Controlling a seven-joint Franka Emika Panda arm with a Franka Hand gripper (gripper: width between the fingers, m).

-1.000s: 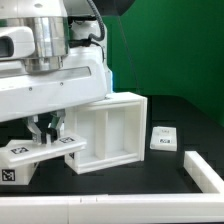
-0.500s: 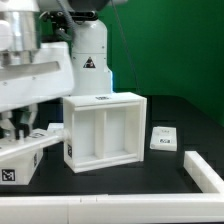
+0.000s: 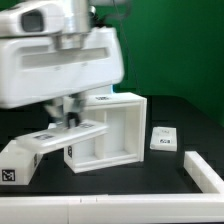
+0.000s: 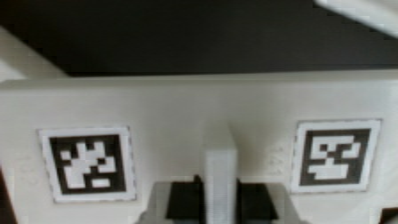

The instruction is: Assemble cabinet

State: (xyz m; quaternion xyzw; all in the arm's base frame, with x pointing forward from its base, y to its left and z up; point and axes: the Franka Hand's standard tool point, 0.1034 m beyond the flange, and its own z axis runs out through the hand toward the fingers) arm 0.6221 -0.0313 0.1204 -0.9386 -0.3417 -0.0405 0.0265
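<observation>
Gripper (image 3: 66, 117) down over a tagged white panel (image 3: 45, 143), just beside the cabinet (image 3: 120, 135).
It's clamped on the panel; the cabinet stands on the black tabletop (image 3: 140, 175).

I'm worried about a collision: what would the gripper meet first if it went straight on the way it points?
Most likely the white block or black tabletop beneath the long white tagged panel the gripper holds, left of the white hollow cabinet in the exterior view; the gap is unclear.

No legible text; coded tags (image 4: 89, 165) on cabinet (image 3: 106, 158).
</observation>
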